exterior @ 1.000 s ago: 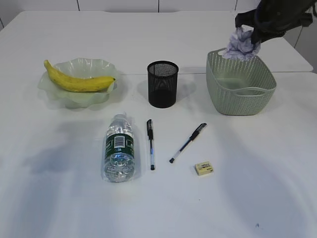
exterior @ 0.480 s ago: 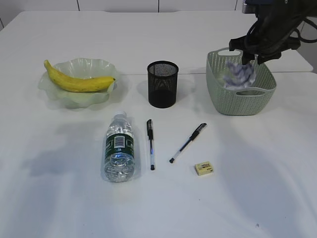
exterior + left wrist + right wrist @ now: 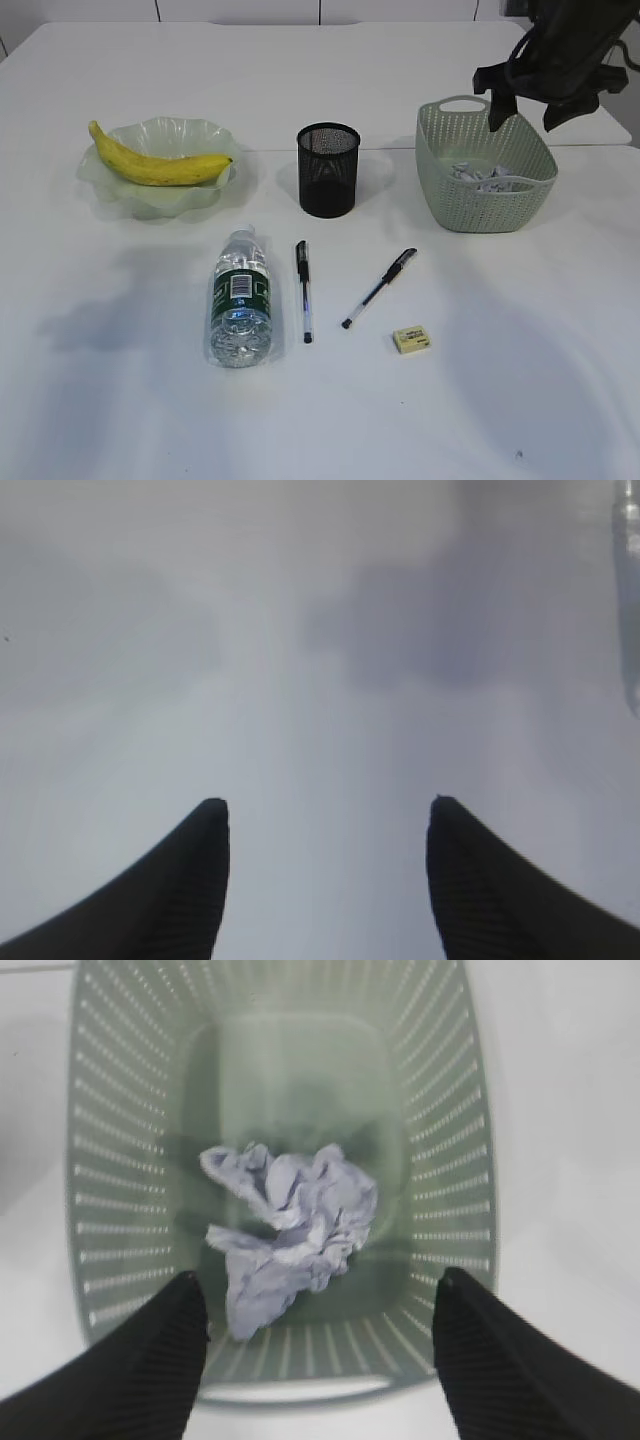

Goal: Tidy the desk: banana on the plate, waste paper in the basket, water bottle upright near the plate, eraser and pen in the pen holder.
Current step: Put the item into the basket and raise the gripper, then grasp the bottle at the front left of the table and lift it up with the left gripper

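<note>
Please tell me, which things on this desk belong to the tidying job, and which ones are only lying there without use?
Job: banana, plate, waste paper, basket, water bottle, eraser, two pens, pen holder.

Lying about: nothing visible.

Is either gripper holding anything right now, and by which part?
Nothing is held. The right gripper is open above the basket, the waste paper lying loose inside. The left gripper is open over bare desk.

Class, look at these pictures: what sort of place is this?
Probably a staged desk for a tidying exercise: a plain white desk, pens beside a pen holder, and robot grippers over a basket.
</note>
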You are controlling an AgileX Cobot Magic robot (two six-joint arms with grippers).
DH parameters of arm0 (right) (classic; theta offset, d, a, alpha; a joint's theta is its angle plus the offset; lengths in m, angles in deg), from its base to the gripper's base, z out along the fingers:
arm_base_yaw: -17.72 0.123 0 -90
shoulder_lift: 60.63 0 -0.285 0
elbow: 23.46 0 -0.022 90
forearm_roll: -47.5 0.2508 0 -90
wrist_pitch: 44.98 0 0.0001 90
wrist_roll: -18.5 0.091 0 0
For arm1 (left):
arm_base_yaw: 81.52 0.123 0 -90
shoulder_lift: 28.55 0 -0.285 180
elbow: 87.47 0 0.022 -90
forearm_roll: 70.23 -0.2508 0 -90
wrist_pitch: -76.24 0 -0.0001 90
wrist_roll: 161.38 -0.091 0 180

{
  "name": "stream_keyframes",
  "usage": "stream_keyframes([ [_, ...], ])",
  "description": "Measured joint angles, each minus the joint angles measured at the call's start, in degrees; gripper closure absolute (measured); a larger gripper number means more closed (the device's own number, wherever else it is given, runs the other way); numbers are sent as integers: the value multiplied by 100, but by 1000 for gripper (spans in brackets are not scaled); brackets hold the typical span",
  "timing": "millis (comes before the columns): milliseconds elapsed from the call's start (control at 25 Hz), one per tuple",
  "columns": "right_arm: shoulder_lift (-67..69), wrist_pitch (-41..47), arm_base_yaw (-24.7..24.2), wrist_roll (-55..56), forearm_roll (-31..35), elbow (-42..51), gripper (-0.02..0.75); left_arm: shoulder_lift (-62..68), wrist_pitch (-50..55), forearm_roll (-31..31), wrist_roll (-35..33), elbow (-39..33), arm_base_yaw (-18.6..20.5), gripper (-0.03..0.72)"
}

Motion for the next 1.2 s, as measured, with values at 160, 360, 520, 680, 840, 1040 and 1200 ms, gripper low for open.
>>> stream_keyframes([
  [160,-493,774,0,-552,393,0,211,0,-12,-449,0,0,0,244],
  [360,-903,1685,92,-928,615,-23,211,0,-102,-532,0,0,0,244],
  [520,-1260,1726,206,-1078,1001,383,211,0,-152,-40,0,0,-14,244],
  [680,-1873,1726,326,-1299,1183,1457,211,0,-152,199,-61,0,-362,244],
  [840,-2641,1726,361,-1344,1222,2807,211,0,-175,274,-77,0,-993,245],
  [1040,-3521,1695,361,-1344,1222,3880,211,0,-756,339,360,0,-1578,244],
  [1200,-3968,1695,361,-1299,1222,4235,211,254,-963,517,566,308,-1738,244],
])
